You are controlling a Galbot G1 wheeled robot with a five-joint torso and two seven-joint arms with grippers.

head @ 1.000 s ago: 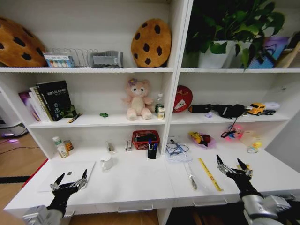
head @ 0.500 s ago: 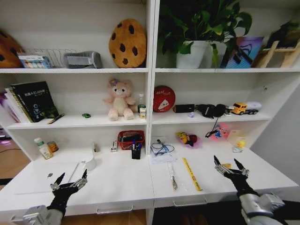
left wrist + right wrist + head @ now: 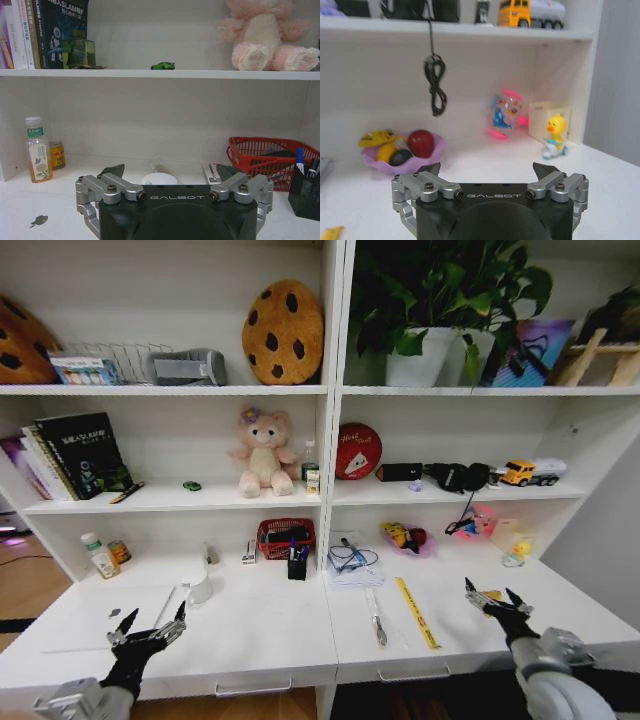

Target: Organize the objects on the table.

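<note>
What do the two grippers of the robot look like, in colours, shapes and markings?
Both look alike. The left gripper and the right gripper each have a black body with the word GALBOT in pale letters on the front. On each side, silver metal link bars with dark screws carry a dark, pointed fingertip. From the head camera, the left gripper and the right gripper show black fingers on grey wrists.

White table (image 3: 280, 640) carries laptop (image 3: 110, 615), mug (image 3: 199, 589), yellow ruler (image 3: 417, 612).

White table (image 3: 300, 635) with front drawers. Silver laptop (image 3: 105, 618) lies closed, flat at its left end. Tiny green toy car (image 3: 192, 485) stands on shelf above.
</note>
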